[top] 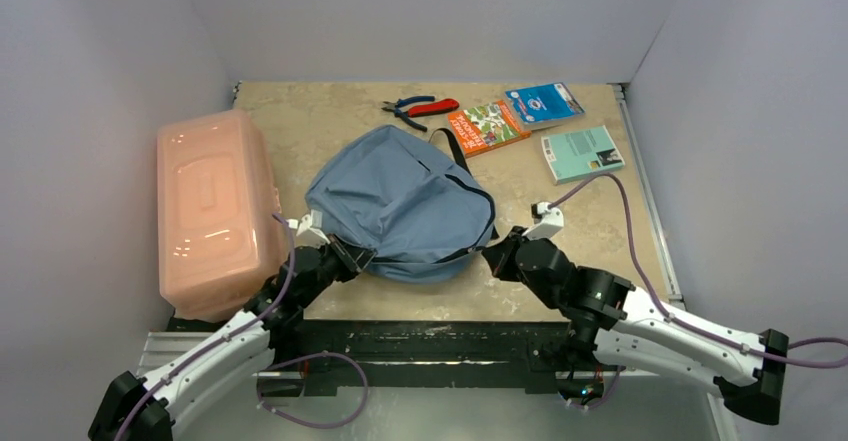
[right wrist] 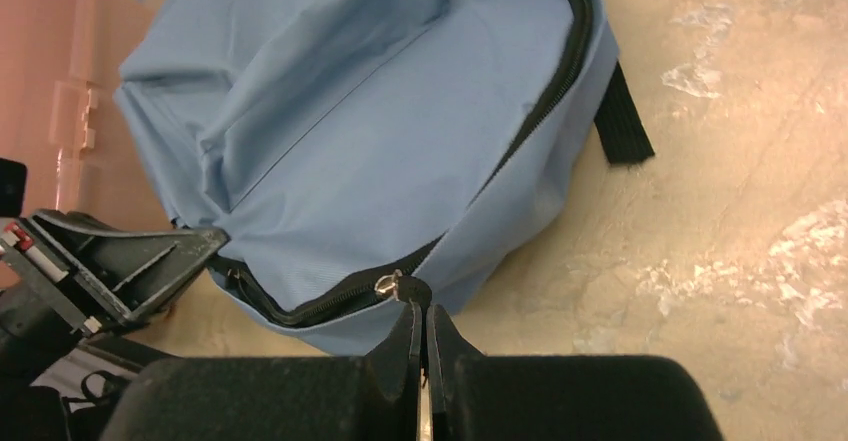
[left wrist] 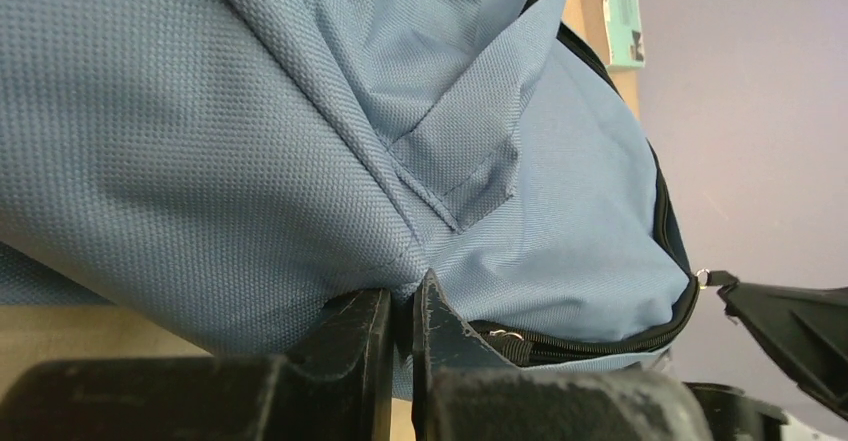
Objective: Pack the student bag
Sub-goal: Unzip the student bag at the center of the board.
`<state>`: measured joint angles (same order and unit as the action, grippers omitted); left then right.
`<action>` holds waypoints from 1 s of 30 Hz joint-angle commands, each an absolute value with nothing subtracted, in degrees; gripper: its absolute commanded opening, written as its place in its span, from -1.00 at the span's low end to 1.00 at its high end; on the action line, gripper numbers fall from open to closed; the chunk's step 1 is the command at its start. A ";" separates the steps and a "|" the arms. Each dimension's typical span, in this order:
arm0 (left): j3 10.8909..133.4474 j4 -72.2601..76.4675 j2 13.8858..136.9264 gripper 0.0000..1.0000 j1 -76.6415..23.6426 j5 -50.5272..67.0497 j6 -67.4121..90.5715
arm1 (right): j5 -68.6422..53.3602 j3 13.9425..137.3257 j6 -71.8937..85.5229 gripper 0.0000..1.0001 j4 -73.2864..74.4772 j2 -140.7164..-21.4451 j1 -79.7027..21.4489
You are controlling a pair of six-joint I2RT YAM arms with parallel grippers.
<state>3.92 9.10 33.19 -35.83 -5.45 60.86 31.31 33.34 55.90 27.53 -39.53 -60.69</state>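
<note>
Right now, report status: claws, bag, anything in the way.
Left claw shut on student bag fabric. Right claw shut on zip pull; zip closed. Pink box close on left side; books and pliers beyond bag, unpacked.

box point(top: 210, 211) left of bag point(top: 400, 201); books point(top: 487, 126) behind

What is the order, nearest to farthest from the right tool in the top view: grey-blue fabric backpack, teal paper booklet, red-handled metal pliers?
1. grey-blue fabric backpack, gripped at its near right edge by the right tool.
2. teal paper booklet, beyond the tool, to the right.
3. red-handled metal pliers, at the far edge, left of centre.
</note>
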 commanded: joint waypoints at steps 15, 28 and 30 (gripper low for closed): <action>38.58 -16.28 38.34 0.57 -47.17 7.52 21.77 | 21.24 33.05 32.48 -1.00 4.22 -42.10 -60.12; 61.02 -22.19 73.52 0.48 -48.34 26.32 12.02 | 21.76 32.29 33.41 -1.00 4.62 -38.94 -60.12; 60.73 -20.67 75.08 0.41 -48.74 26.14 12.83 | 21.73 32.32 33.32 -1.00 4.91 -38.71 -60.12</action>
